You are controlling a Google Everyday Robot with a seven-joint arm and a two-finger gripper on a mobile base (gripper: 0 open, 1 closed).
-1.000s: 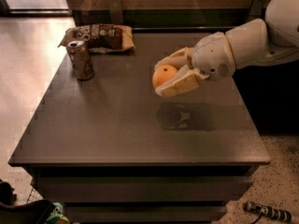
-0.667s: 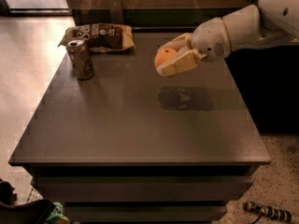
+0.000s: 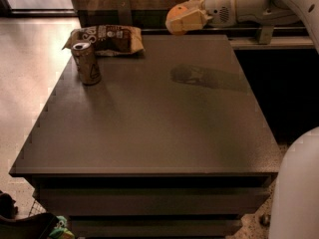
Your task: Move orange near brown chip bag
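Partly hidden by the fingers, the orange (image 3: 174, 12) is held clamped in the gripper (image 3: 182, 20) above the table's (image 3: 149, 133) far edge. The bag (image 3: 112, 37) is seen at the far left corner, partly covered by the can (image 3: 87, 62).

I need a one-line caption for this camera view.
Gripper holds the orange above the far edge of the table, right of the brown chip bag.

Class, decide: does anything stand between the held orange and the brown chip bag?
Nothing visible does. The gripper holds the orange aloft, right of the brown chip bag; the can stands nearer the camera, off that line.
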